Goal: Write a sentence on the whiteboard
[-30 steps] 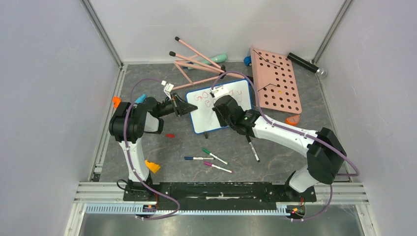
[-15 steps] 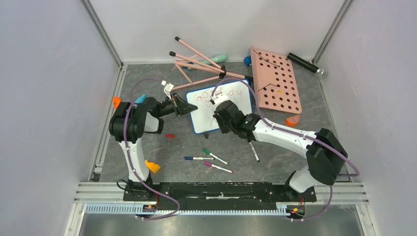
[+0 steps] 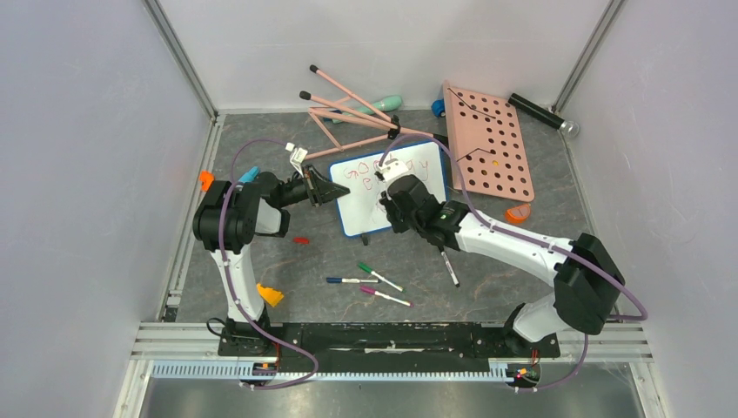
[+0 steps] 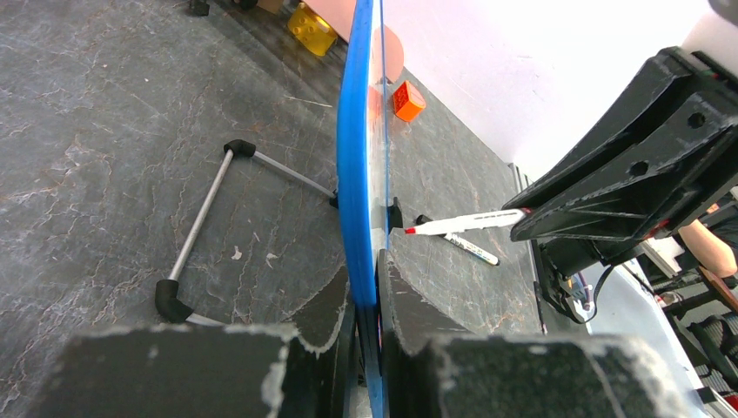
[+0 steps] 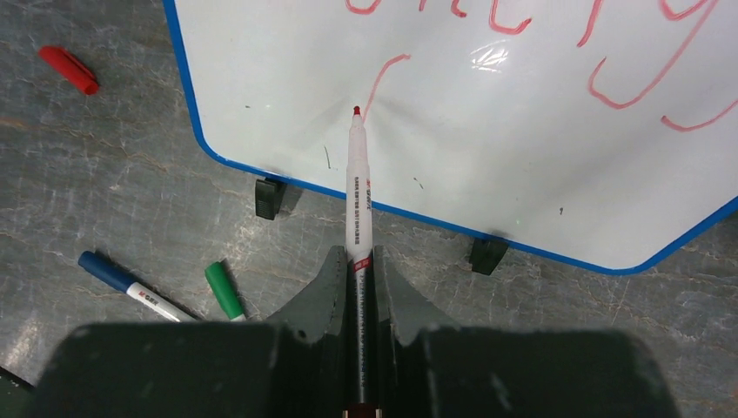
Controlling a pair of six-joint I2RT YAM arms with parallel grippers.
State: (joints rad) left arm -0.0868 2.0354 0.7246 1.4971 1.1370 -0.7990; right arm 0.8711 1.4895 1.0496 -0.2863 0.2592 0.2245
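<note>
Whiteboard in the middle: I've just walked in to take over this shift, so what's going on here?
The left gripper is clamped on the blue rim of the whiteboard, steadying it. The right gripper grips a red marker, whose tip is at the board's face, at the foot of a lone stroke beneath two lines of red writing. Other markers lie loose nearby.

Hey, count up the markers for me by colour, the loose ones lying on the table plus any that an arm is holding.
red marker, held in the right gripper: 1
green-capped marker: 1
blue-capped marker: 1
pink-capped marker: 1
black marker: 1
Total: 5
</note>
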